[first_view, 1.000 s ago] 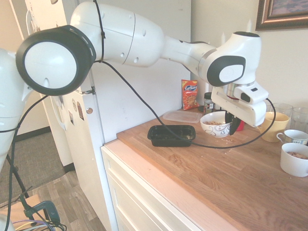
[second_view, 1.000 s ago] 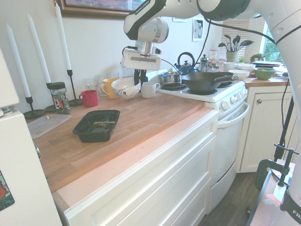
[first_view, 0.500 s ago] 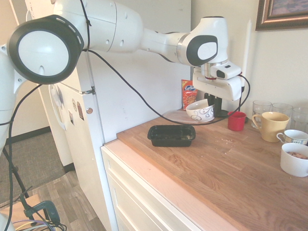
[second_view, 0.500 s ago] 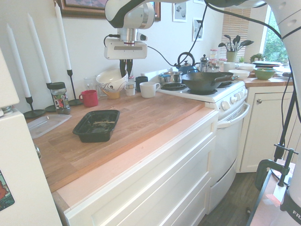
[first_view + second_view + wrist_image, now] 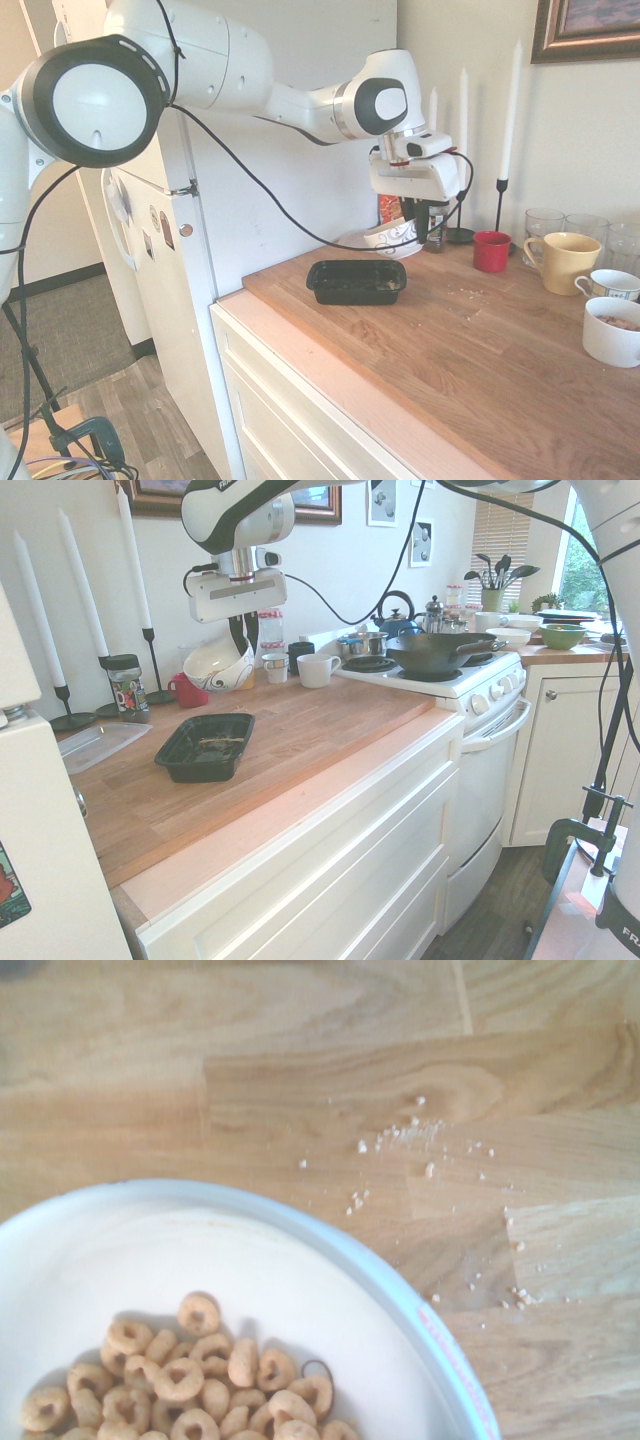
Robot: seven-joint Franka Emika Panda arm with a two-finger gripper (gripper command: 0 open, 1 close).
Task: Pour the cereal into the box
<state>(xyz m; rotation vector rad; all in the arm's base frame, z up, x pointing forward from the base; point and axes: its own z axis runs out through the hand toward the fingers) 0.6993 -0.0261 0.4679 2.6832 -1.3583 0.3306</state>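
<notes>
My gripper (image 5: 417,222) is shut on the rim of a white patterned bowl (image 5: 392,238) and holds it upright in the air. The bowl hangs just behind and a little above the far right end of the box (image 5: 356,281), a shallow black tray on the wooden counter. From the other side, the bowl (image 5: 220,667) hangs under the gripper (image 5: 243,645), behind the box (image 5: 205,746). In the wrist view the cereal (image 5: 190,1390), tan ring-shaped pieces, lies in the bottom of the bowl (image 5: 300,1235).
A red cup (image 5: 491,251), a yellow mug (image 5: 565,262) and white mugs (image 5: 610,330) stand to the right. A flat clear container (image 5: 100,745) lies beside the box. Candlesticks (image 5: 60,715) and a jar (image 5: 124,688) line the wall. Crumbs (image 5: 470,295) dot the counter. A stove with a wok (image 5: 440,652) is beyond.
The arm lifted the bowl off the counter near the mugs and carried it along the wall to a spot just behind the black box.
</notes>
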